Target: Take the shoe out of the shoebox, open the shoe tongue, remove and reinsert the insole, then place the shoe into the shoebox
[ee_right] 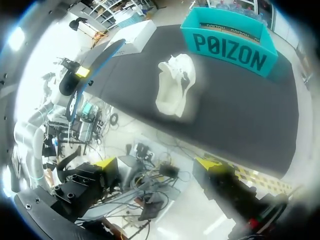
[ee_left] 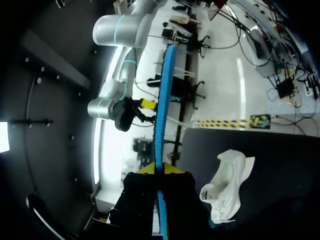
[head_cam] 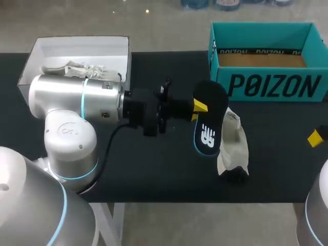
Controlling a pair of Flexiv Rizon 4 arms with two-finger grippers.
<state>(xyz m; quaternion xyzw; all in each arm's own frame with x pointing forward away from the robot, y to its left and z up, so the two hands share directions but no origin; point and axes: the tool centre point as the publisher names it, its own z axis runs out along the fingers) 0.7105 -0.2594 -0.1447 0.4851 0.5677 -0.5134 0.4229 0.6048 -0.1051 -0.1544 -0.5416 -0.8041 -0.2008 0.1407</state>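
My left gripper is clamped on the black insole, a yellow tip pressed to each face; the insole is held in the air, apart from the shoe, though it covers part of it in the head view; the pale shoe lies on the dark table, outside the teal shoebox and just in front of it; my right gripper waits at the table's right side, fingers spread wide with nothing between them; a white box stands at the far left corner
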